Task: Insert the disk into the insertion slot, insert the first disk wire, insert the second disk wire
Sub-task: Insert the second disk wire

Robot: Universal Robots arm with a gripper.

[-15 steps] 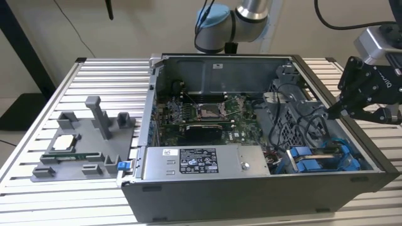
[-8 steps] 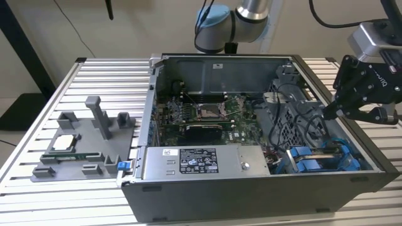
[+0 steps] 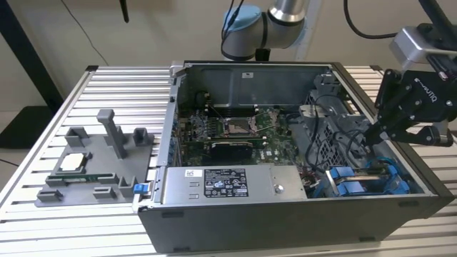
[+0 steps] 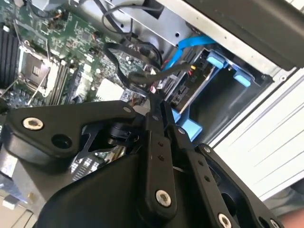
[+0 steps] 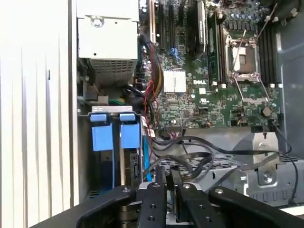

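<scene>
An open computer case [image 3: 286, 214] lies on a slatted metal table [image 3: 107, 85], taking up most of the exterior view. Inside, the green motherboard [image 3: 236, 128] with its square CPU socket [image 3: 236, 127] covers the floor, and the grey labelled power-supply box [image 3: 228, 184] sits along the near wall. On the table at the exterior view's left stands a grey fixture [image 3: 93, 166] carrying a processor chip [image 3: 73, 162] and a memory stick [image 3: 82, 177].

The arm [image 3: 275, 24] reaches down from behind the case, and the black gripper [image 3: 377, 131] hangs over the case's corner at the exterior view's right, its tips among the cabling. In both wrist views the fingers [image 5: 161, 183] are pressed close together; they seem to pinch the end of a dark cable [image 4: 142, 76], though the contact itself is hard to make out.

The insertion slot [image 3: 367, 179], a grey bay with bright blue tabs [image 5: 110, 130], lies just beside and below the gripper. The disk [image 4: 192, 83] looks already seated in it, its dark connector edge showing between the blue rails in the second wrist view. A bundle of black wires [image 5: 190, 152] loops across between the fingertips and the bay, and a light blue cable [image 4: 187, 47] runs along the case wall above it, crowding the way to the connectors.
</scene>
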